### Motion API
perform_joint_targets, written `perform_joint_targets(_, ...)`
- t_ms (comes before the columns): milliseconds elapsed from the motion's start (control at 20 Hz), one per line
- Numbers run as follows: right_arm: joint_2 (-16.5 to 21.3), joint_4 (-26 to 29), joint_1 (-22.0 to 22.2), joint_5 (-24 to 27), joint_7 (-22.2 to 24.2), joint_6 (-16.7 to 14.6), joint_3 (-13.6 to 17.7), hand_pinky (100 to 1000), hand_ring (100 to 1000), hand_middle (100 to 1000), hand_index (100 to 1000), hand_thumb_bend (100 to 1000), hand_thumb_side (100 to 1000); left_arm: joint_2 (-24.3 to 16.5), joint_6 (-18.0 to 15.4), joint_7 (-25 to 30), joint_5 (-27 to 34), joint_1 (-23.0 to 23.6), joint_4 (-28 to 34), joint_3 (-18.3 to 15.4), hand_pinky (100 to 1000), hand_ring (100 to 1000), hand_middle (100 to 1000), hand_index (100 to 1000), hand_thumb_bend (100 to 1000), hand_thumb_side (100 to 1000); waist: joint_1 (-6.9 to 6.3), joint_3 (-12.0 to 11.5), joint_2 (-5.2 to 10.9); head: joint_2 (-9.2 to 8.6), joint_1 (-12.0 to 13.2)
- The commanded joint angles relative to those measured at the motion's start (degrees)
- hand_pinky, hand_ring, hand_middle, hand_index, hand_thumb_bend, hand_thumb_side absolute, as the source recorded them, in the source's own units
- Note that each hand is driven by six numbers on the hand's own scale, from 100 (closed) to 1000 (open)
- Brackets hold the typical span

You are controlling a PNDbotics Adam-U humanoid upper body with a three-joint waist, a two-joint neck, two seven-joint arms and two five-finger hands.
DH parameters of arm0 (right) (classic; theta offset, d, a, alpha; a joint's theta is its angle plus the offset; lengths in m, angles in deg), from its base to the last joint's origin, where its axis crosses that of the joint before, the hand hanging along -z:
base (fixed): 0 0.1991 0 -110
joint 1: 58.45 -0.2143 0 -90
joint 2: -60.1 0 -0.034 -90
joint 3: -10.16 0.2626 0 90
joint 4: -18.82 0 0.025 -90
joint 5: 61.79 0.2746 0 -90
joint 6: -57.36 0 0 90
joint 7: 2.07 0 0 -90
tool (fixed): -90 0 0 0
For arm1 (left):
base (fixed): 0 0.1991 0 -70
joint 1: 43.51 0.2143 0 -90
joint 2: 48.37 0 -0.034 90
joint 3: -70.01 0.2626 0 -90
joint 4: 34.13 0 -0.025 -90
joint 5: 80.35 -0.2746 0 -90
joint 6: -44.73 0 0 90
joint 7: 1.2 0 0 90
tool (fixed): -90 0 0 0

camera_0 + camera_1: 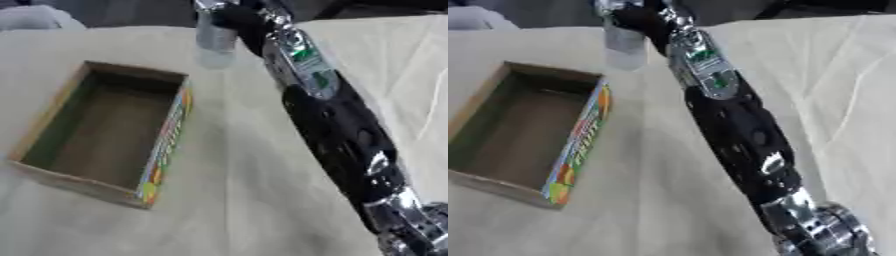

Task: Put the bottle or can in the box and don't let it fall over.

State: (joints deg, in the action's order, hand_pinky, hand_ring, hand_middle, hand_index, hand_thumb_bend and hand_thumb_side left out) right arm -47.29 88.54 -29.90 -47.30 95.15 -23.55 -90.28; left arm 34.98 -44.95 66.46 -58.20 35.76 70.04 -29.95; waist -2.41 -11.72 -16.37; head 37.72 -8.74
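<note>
An open cardboard box (pixel 168 131) with a colourful printed side wall lies on the left of the cloth-covered table, with nothing inside it. A clear bottle (pixel 214 46) is held upright in the air beyond the box's far right corner, near the table's far edge. My right hand (pixel 234 17) reaches it from the right at the top edge of the view, with its fingers curled round the bottle's upper part. The bottle's top is hidden by the hand and cut off by the frame. Its base is clear of the cloth.
My right forearm (pixel 337 125) runs diagonally from the lower right corner to the top centre. A wrinkled cream cloth (pixel 245 200) covers the table. A white object (pixel 31 17) lies past the far left edge, against a dark background.
</note>
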Motion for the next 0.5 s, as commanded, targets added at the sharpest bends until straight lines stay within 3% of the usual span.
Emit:
perform_joint_targets(50,-3.6,1.4,-1.5,-1.5,1.6,-0.3,-2.0,701,259,109,179,100,100,-1.0,0.0,0.5,0.4,-0.9,0.6,0.0,780,830,729,806,748,596,-0.09,-0.6,1.43,0.13,-1.1)
perform_joint_targets(500,-9.9,0.6,-0.5,-4.1,5.1,-1.8,-5.7,703,263,114,183,100,100,0.1,0.2,1.2,0.8,-2.8,0.3,0.7,780,828,728,806,746,594,0.36,-3.9,0.74,-0.8,-3.7)
